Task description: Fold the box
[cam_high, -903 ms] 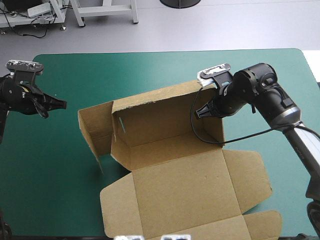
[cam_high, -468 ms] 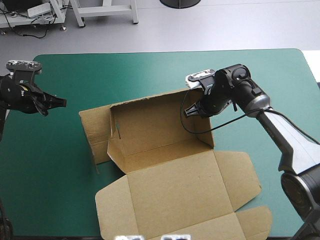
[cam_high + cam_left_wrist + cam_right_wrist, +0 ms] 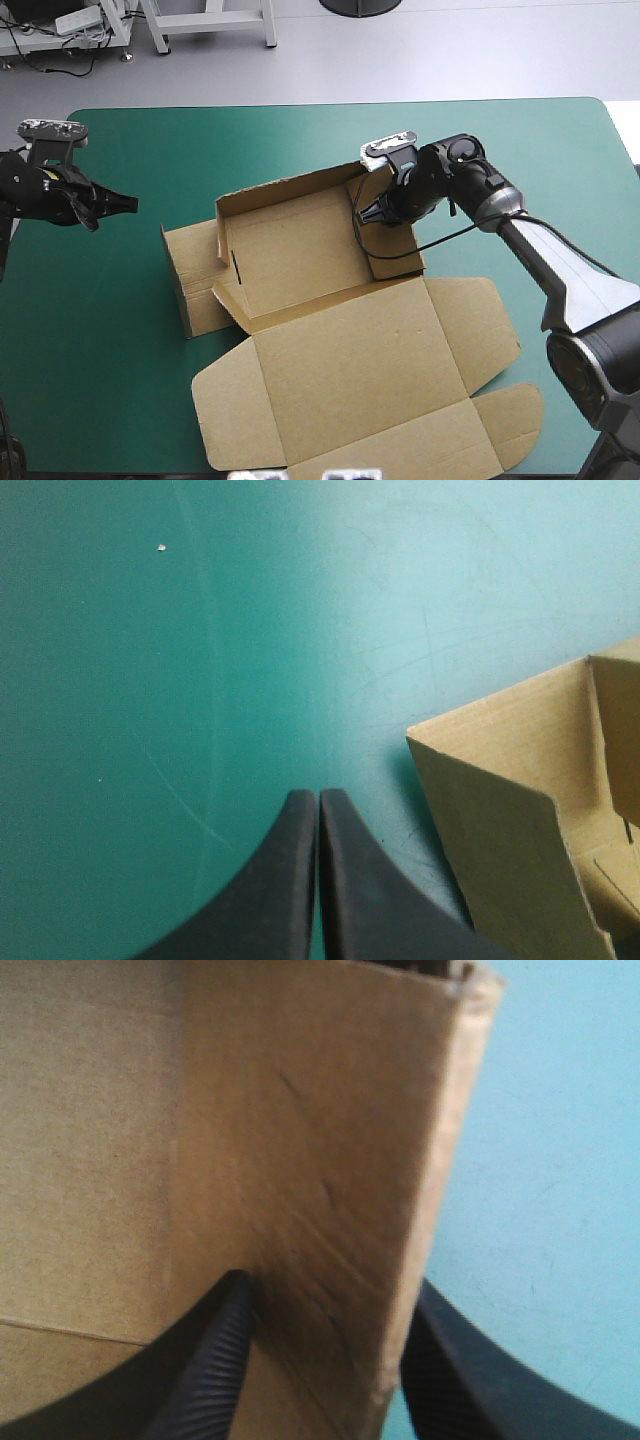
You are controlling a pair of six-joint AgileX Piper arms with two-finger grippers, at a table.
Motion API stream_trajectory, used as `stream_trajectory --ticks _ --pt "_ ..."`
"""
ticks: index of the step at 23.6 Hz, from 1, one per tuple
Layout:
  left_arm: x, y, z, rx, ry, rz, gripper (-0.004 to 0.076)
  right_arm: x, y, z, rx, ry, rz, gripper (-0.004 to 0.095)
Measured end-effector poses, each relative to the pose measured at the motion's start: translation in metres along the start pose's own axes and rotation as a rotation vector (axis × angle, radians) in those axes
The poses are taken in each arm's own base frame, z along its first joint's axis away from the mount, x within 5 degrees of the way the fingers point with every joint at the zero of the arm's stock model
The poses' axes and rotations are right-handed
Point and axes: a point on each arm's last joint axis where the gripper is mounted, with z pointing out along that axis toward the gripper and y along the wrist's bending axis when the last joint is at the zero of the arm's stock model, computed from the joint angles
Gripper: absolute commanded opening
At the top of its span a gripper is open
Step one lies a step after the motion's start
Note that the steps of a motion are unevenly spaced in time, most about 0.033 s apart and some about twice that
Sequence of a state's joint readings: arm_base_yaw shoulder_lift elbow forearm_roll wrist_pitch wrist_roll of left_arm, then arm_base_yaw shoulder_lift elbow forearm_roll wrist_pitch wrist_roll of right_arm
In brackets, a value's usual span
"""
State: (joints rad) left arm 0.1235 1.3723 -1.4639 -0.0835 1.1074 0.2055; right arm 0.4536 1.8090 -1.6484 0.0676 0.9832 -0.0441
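with right gripper (image 3: pixel 372 213) open, straddles the box's right end wall, just right of frame centre; holds left gripper (image 3: pixel 128 206) pressed together at far left, well apart from it.

The box (image 3: pixel 300 1140) wall — partly hiding right fingers (image 3: pixel 455 1380).

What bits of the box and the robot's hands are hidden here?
- High view: fingertips of the right hand, hidden by its wrist and a wall of the box.
- Left wrist view: most of the box, cut off by the edge.
- Right wrist view: one fingertip, behind the wall.
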Motion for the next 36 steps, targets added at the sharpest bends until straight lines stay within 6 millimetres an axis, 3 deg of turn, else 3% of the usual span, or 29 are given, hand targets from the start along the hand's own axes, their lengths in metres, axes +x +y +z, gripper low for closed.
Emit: stream_trajectory --ticks 4,12,15,18,26,36 --pt "0.0 -0.001 0.0 0.012 -0.002 -0.006 -0.0005 -0.003 0.0 -0.007 -0.001 0.011 -0.002 0.0621" --pt "0.001 -0.004 0.001 0.047 0.008 -0.022 -0.0006 -0.019 0.001 -0.053 0.019 0.023 0.007 0.0604" --pt "0.003 -0.005 0.001 0.051 0.024 -0.035 -0.0006 -0.022 0.001 -0.058 0.019 0.01 0.02 0.06" --pt "0.003 -0.006 0.001 0.068 0.031 -0.046 -0.0006 -0.022 0.001 -0.05 0.02 0.026 0.02 0.06" --pt "0.004 -0.007 0.001 0.077 0.038 -0.052 -0.0006 -0.02 -0.005 0.02 0.045 0.178 0.016 0.0603" --pt "0.004 -0.007 0.001 0.077 0.04 -0.052 -0.0006 -0.018 -0.005 0.035 0.036 0.208 0.019 0.0601"
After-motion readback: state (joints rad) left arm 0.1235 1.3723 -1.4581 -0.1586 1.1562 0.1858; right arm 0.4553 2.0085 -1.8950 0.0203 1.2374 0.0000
